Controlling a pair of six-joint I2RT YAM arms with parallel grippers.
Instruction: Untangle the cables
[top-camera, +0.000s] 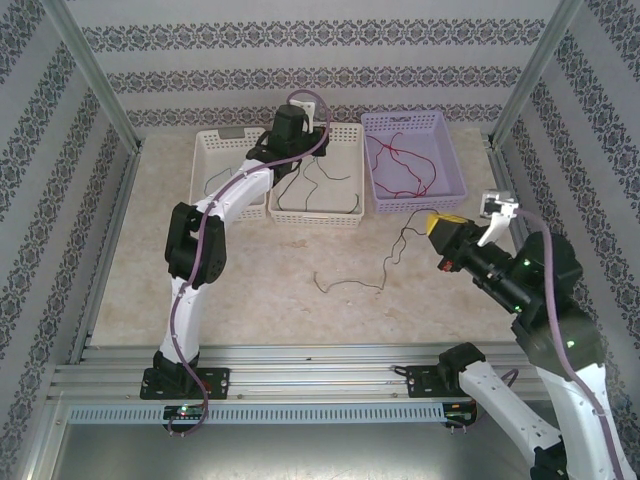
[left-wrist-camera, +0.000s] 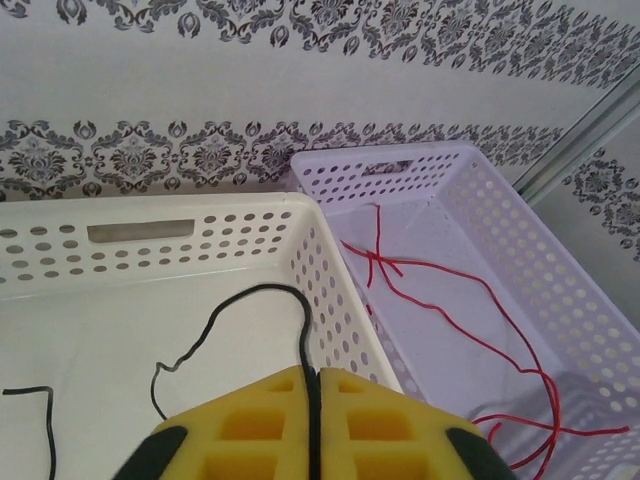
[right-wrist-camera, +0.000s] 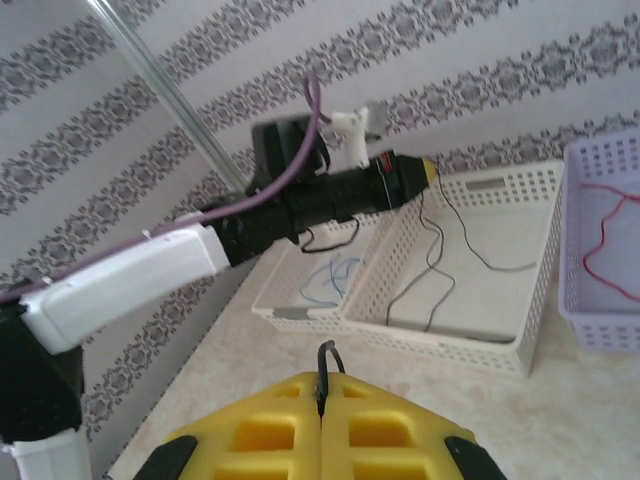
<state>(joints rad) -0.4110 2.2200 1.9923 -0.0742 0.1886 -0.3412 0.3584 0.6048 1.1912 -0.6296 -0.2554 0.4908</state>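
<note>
Red cables lie in the lilac basket; a black cable loops in the white basket beside it, and I see my left gripper pinched on it; a dark grey cable trails across the table into my right gripper, clenched on its end.

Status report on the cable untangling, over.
Left gripper shut on black cable, above middle white basket. Right gripper shut on dark cable, its tail on table. Red cables in purple basket. No obstruction seen.
</note>
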